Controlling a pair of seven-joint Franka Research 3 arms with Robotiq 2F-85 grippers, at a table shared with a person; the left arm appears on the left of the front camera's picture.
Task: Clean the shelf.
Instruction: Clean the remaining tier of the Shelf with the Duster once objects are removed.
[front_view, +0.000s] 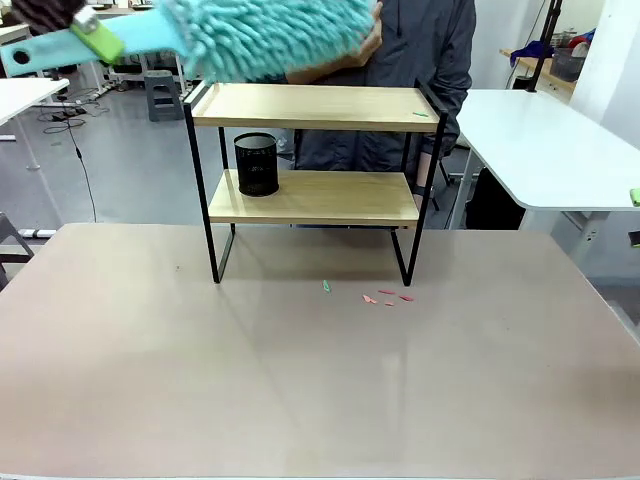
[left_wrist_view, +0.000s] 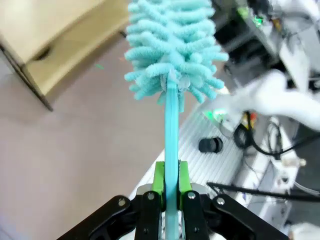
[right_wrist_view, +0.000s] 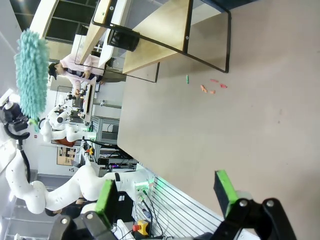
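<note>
— Where's the shelf standing?

— Toward the far side of the bench, about the middle. A person is standing right behind it.

— What's the left end effector doing?

— It's squeezing its green pads together on the thin handle of a turquoise duster. The fluffy head is hanging in the air on the robot's side of the shelf. It's not touching the wood.

— And the right end effector?

— Its fingers are standing wide apart, gripping nothing. It's hovering above the bench, on the robot's side of the shelf.

— Is anything sitting on the shelf?

— A black mesh cup is sitting on the lower board, near the left end. A few pink and green scraps are lying on the bench just in front of the shelf's right leg.
</note>
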